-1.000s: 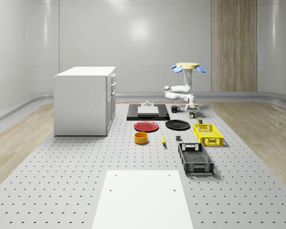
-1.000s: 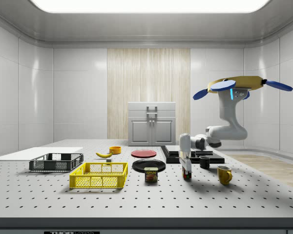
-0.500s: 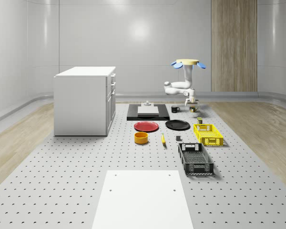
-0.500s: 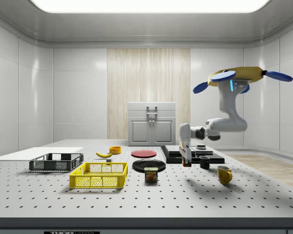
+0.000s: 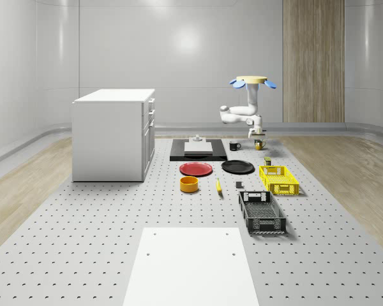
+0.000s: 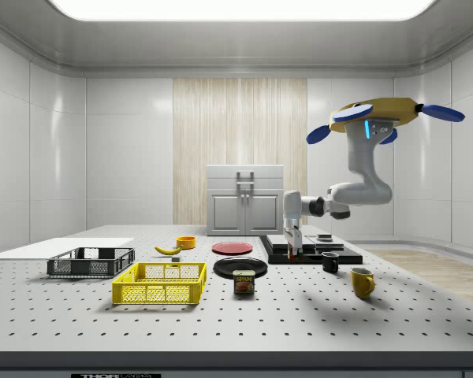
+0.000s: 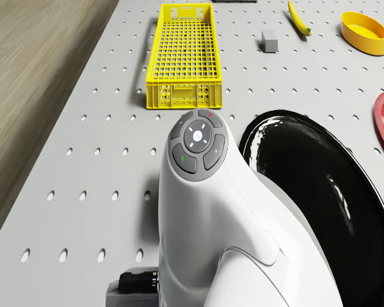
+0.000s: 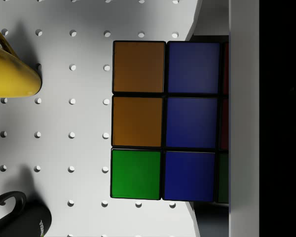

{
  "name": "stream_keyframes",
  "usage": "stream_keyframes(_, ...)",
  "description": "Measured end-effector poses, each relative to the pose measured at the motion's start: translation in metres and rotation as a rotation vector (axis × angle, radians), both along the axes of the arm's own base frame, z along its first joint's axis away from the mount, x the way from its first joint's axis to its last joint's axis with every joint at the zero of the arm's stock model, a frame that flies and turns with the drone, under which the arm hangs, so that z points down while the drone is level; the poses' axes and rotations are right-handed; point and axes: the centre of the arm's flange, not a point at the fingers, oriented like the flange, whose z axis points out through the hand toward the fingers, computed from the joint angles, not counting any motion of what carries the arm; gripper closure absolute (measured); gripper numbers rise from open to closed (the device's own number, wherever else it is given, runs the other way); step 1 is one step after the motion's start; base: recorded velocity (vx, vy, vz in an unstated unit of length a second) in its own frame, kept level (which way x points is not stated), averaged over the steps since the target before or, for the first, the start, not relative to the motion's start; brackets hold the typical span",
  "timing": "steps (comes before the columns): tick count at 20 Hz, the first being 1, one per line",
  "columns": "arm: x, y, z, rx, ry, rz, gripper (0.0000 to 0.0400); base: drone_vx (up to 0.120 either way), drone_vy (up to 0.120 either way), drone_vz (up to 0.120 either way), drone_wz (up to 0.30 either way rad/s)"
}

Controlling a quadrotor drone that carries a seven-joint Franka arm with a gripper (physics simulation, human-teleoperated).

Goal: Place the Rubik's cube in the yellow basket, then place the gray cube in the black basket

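In the whole-scene view, the drone (image 5: 252, 81) hovers in the air above the far part of the perforated surface (image 5: 83, 242), beyond the black plate (image 5: 237, 167). Its white arm (image 5: 239, 115) hangs down and bends, and the tool (image 5: 257, 136) is above the yellow mug (image 5: 259, 145), next to the black mug (image 5: 234, 146). The yellow basket (image 5: 279, 180) lies nearer to the camera than the plate, and the black basket (image 5: 262, 211) lies nearer again. The gray cube (image 5: 239, 185) rests on the surface between the banana (image 5: 218, 186) and the yellow basket.

In the side view, the drone (image 6: 382, 118) hovers high on the side view's right. The tool (image 6: 292, 249) points down and holds the Rubik's cube (image 6: 292, 254) lifted off the surface, in front of the black platform (image 6: 311, 252). The yellow basket (image 6: 162, 283) stands well apart on the side view's left, with the spam can (image 6: 243, 282) between.

In the drone view, the arm (image 7: 230, 217) is in front, and beyond it lie the black plate (image 7: 307, 192), the yellow basket (image 7: 182, 54), the gray cube (image 7: 269, 41), the banana (image 7: 298, 18) and the orange bowl (image 7: 365, 31).

In the wrist view, the Rubik's cube (image 8: 163, 121) is close to the camera, with orange, green and blue squares. The tool pinches it. Below are the yellow mug (image 8: 10, 66) and the black mug (image 8: 19, 219).
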Motion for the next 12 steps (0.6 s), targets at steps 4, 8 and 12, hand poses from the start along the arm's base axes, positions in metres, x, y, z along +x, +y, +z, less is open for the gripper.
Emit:
stream_keyframes(4,0.0000,0.0000,-0.0001,0.000,0.000,0.000,0.0109,0.120,0.000,0.000,0.000)
stream_keyframes(8,0.0000,0.0000,-0.0002,0.000,0.000,0.000,0.0109,0.120,0.000,0.000,0.000)
stream_keyframes(12,0.0000,0.0000,-0.0002,0.000,0.000,0.000,0.0109,0.120,0.000,0.000,0.000)
